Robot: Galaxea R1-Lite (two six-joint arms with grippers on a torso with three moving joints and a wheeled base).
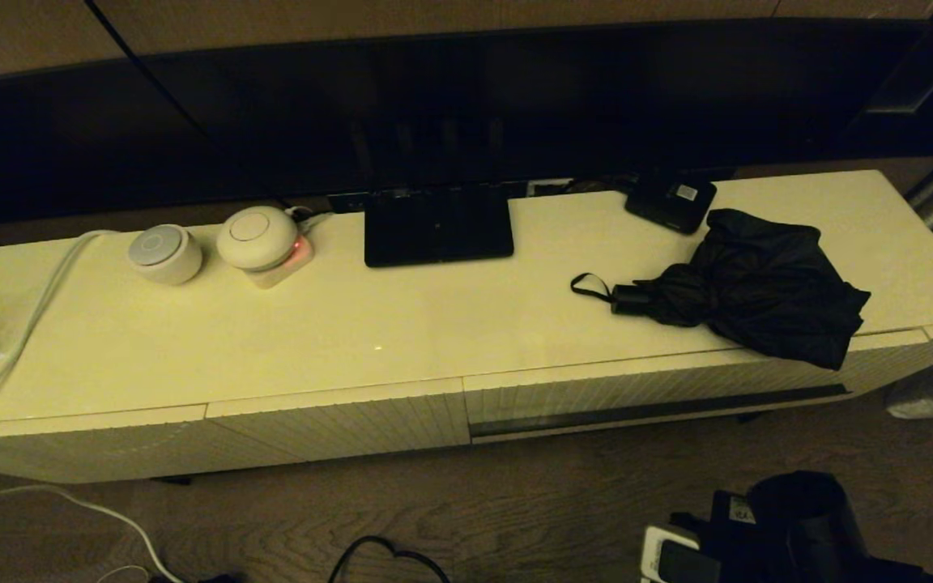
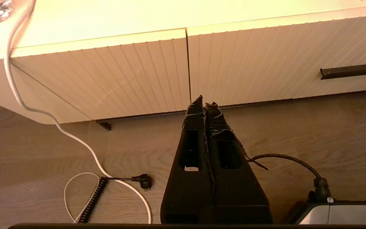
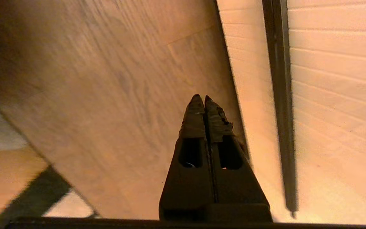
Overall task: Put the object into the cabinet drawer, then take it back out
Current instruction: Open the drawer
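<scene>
Cream cabinet top (image 1: 402, 324) | umbrella (image 1: 750, 295) right, over closed drawer (image 1: 661, 389) | right gripper (image 3: 201, 97) pinched shut, empty, near handle slot (image 3: 280, 105), probably to open | left gripper (image 2: 203, 98) shut, parked

**No legible writing anywhere in view**

The small black box (image 1: 670, 200) at the back of the cabinet top carries a white label (image 1: 686, 192), but its print is too small to make out. A white tag (image 1: 740, 510) on the dark equipment at the lower edge of the head view shows marks that cannot be read. In the left wrist view, a tiny round marking (image 2: 330, 200) sits by a cable socket, also illegible.
</scene>
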